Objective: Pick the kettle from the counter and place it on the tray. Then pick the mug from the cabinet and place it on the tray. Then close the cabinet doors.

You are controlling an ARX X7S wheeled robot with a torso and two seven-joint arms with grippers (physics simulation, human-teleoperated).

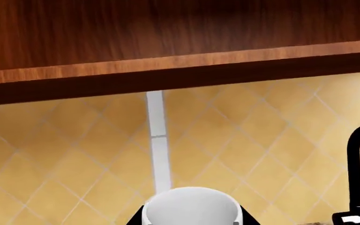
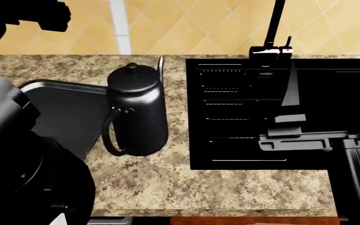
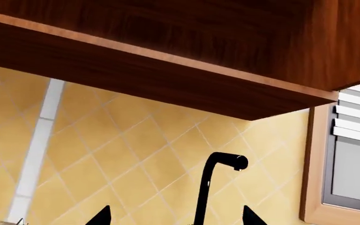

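My left gripper (image 1: 191,219) is shut on the white mug (image 1: 191,204); its black fingers (image 1: 136,218) show on either side of the cup. It is held up in front of the tiled wall, below the cabinet's underside (image 1: 167,65). The dark kettle (image 2: 136,112) stands upright on the granite counter (image 2: 167,178) at the right edge of the dark-grey tray (image 2: 61,112); I cannot tell whether its base rests on the tray. My right gripper (image 3: 176,218) is open and empty, and its arm (image 2: 305,136) hovers over the sink. The mug is hidden in the head view.
The black sink (image 2: 243,112) is set into the counter right of the kettle, with a black faucet (image 2: 273,28) behind it, also in the right wrist view (image 3: 214,187). My left arm (image 2: 17,154) covers the tray's near left part. A window frame (image 3: 348,159) is at the right.
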